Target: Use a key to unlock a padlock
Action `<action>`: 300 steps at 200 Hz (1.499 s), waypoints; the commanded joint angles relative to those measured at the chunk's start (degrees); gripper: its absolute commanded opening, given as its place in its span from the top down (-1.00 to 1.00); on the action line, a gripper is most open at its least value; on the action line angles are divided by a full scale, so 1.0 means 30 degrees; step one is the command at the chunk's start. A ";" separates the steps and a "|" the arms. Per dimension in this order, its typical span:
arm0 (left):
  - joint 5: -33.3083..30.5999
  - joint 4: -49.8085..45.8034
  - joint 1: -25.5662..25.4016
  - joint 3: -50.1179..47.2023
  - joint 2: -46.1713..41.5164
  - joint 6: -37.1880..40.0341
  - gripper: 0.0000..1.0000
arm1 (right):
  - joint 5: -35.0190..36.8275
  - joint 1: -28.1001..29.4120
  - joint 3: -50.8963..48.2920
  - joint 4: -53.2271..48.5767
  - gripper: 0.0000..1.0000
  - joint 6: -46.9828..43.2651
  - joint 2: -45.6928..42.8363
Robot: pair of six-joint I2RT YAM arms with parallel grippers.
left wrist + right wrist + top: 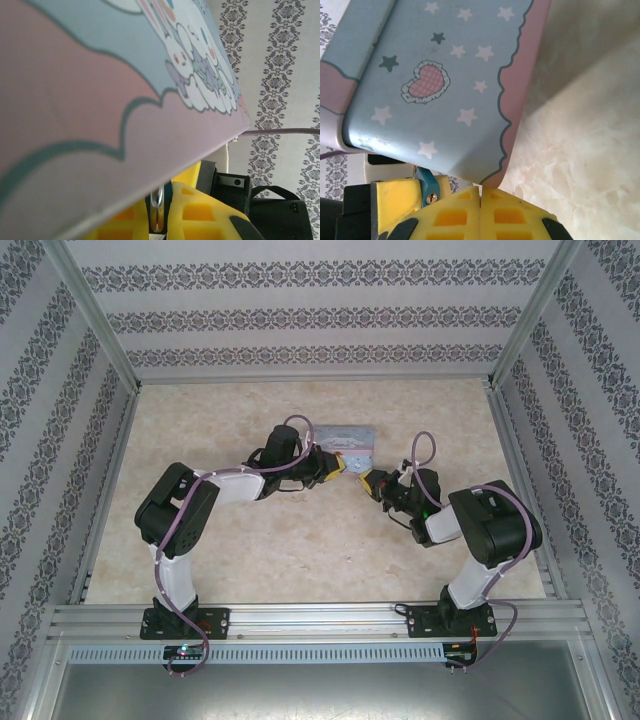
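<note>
The padlock [431, 194] is a small teal block with a brass keyhole, sitting just under the edge of the light-blue cartoon tin [445, 75]. My left gripper [159, 202] is shut on the padlock [159, 212], whose silver shackle shows between the yellow pads. From above, the left gripper [335, 465] is at the tin's [345, 437] near edge. My right gripper [481, 196] is shut, pads pressed together, just right of the keyhole and touching the tin's pink corner. The key is hidden. From above, the right gripper [371, 480] faces the left one, a little apart.
The tin [100, 90] lies mid-table toward the back, just beyond both grippers' fingertips. The beige marbled tabletop [300, 550] stretches around it. Patterned walls and aluminium rails [300, 618] enclose the workspace. A purple cable [285, 131] runs behind the tin.
</note>
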 commanded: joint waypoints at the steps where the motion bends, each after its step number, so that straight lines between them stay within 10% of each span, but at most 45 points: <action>1: 0.1186 0.0145 -0.0278 0.0752 0.0101 -0.0046 1.00 | 0.0106 0.0288 -0.0859 0.0444 1.00 0.0182 -0.0985; 300: 0.0186 0.0316 -0.0504 0.0533 0.0094 -0.0098 1.00 | 0.3937 0.2790 -0.0341 -0.0120 1.00 0.2600 -0.2738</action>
